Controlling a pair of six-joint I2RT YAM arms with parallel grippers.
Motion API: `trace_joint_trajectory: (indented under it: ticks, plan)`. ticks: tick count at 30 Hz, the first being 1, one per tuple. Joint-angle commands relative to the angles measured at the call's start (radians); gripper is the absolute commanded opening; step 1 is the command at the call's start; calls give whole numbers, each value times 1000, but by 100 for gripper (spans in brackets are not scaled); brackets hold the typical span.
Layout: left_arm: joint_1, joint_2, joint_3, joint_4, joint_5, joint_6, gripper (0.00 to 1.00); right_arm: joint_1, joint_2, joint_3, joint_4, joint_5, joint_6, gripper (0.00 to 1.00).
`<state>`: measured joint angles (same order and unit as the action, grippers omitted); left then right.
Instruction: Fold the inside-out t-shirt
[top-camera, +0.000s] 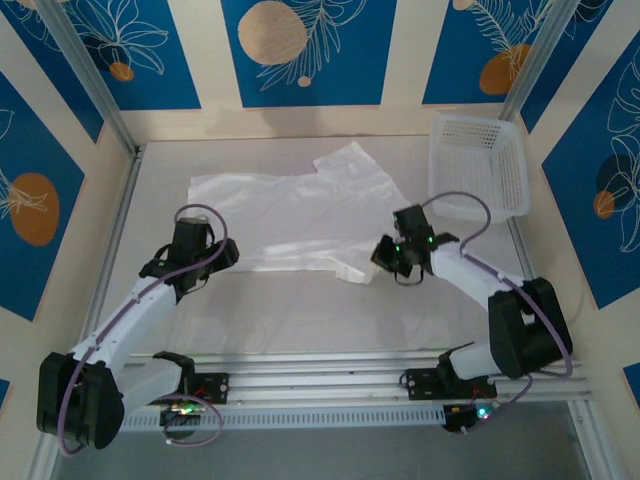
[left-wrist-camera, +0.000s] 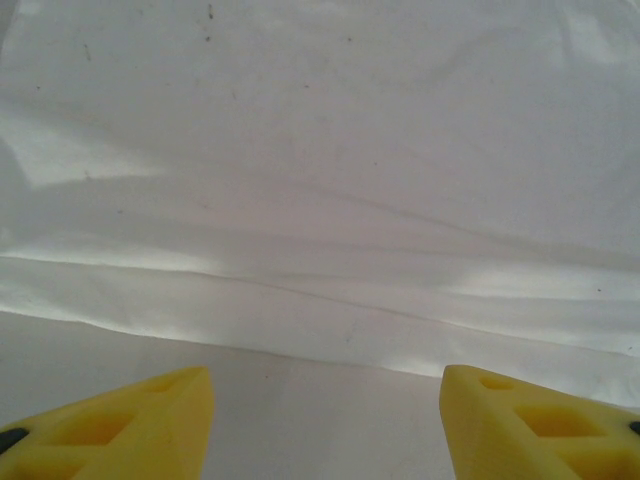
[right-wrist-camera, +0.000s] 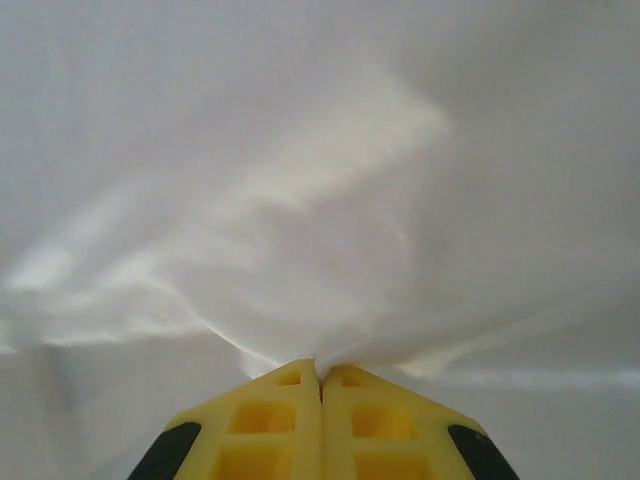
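Observation:
The white t-shirt (top-camera: 290, 215) lies spread flat across the middle of the table, one sleeve pointing toward the back. My left gripper (top-camera: 212, 258) hovers open at the shirt's near left edge. In the left wrist view its yellow fingers (left-wrist-camera: 150, 425) stand wide apart over bare table, with the hem of the t-shirt (left-wrist-camera: 320, 180) just ahead and nothing between them. My right gripper (top-camera: 383, 262) is at the shirt's near right corner. In the right wrist view the right gripper (right-wrist-camera: 320, 372) is shut on a pinch of the t-shirt (right-wrist-camera: 300, 200), and the cloth puckers up from the fingertips.
A white plastic lattice basket (top-camera: 480, 165) stands at the back right, just beyond the right arm. A metal frame post (top-camera: 95, 90) runs along the left side of the table. Bare tabletop (top-camera: 300, 315) stretches between the shirt and the arm bases.

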<state>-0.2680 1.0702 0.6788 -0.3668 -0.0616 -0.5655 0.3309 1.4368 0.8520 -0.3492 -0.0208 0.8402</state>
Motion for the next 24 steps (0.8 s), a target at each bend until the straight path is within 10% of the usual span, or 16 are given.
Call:
trace_joint_trajectory:
  ticks: [1,5,8,11,14,19,24]
  plan:
    - [-10,18,5,1,-5,14,61,-52,130,216,52,-24,-35,0]
    - [-13,40,2,6,-29,2,62,-101,363,493,-5,100,-62,0]
    - [-13,75,23,-20,-54,-7,64,-119,504,665,-162,93,-85,40]
    - [-13,136,68,-66,-118,-47,65,-111,463,578,-135,98,-94,44]
    - [-11,230,124,-86,-189,-87,59,-111,352,368,-26,117,-45,40]
    - [26,463,257,-52,-220,-66,0,-141,274,151,68,130,-7,10]
    - [112,708,399,-54,-126,-89,0,-167,297,98,54,100,2,7]
